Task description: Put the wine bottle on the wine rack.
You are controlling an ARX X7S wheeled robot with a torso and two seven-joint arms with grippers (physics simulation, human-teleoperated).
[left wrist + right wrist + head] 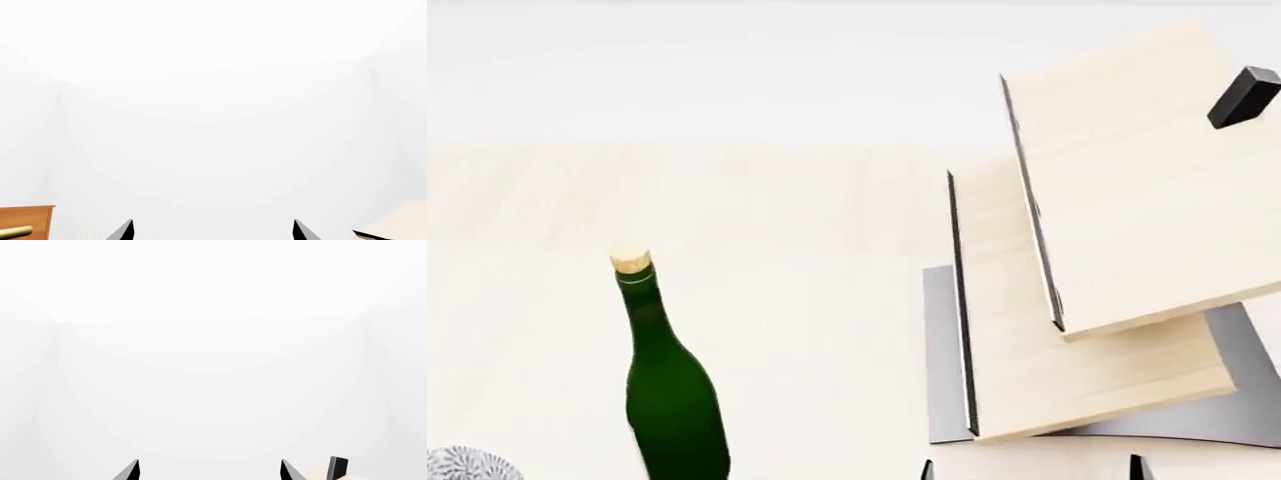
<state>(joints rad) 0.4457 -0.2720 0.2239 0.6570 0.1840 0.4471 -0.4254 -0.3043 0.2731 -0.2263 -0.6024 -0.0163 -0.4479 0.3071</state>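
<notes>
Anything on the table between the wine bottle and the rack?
Nothing visible. In the head view, only bare table lies between the upright wine bottle and the wine rack to its right. A silvery object sits on the bottle's far side, off the path.

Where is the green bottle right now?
In the head view, the tall dark green glass wine bottle stands upright on the pale wooden table, at the left, apart from the slanted light-wood wine rack.

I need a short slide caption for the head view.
Upright wine bottle stands left of the empty wine rack on a pale table.
</notes>
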